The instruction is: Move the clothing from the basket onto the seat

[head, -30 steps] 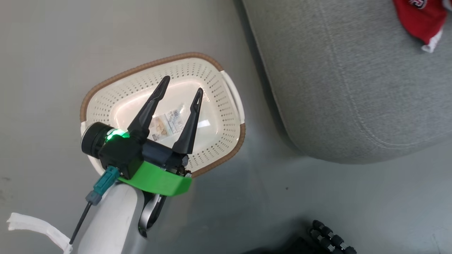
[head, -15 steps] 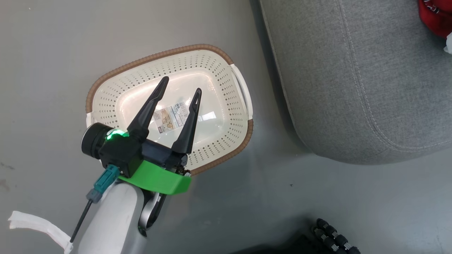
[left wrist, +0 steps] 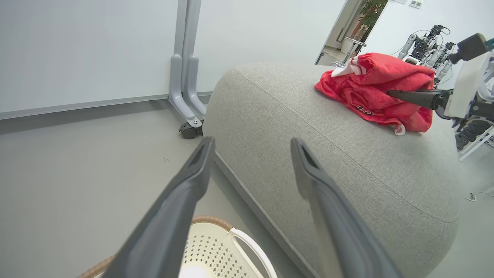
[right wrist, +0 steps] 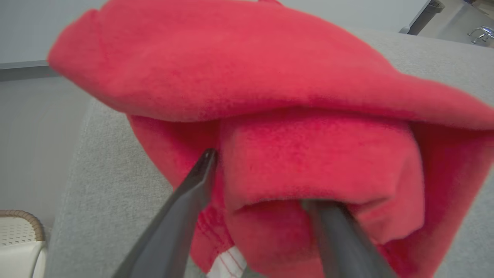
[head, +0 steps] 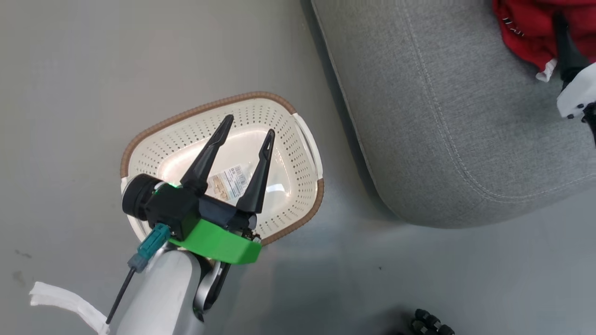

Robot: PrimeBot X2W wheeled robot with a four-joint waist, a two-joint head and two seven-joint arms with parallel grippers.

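The cream basket (head: 298, 195) stands on the floor with only a paper label (head: 230, 181) inside. My left gripper (head: 249, 126) hangs open above it, fingers (left wrist: 185, 200) spread and holding nothing. The red clothing (left wrist: 378, 88) lies bunched on the grey seat (head: 442, 116), toward its far side. My right gripper (right wrist: 260, 177) is open, pushed into the red clothing (right wrist: 270, 96); a fold sits between its fingers and covers the right fingertip. The right gripper's finger (head: 562, 42) shows at the frame's right edge beside the clothing (head: 526, 23).
The basket's rim (left wrist: 216, 222) lies close to the seat's rounded corner. A rolling partition foot with a caster (left wrist: 189, 129) stands behind the seat. A white strip (head: 65, 302) hangs from my left arm, and a black ridged object (head: 430, 323) lies on the grey floor. Other robots (left wrist: 428, 38) stand far back.
The head camera has shifted, so basket and seat sit elsewhere in the picture. The right gripper's finger and more of the red clothing now show at the upper right. The left gripper stays open over the basket.
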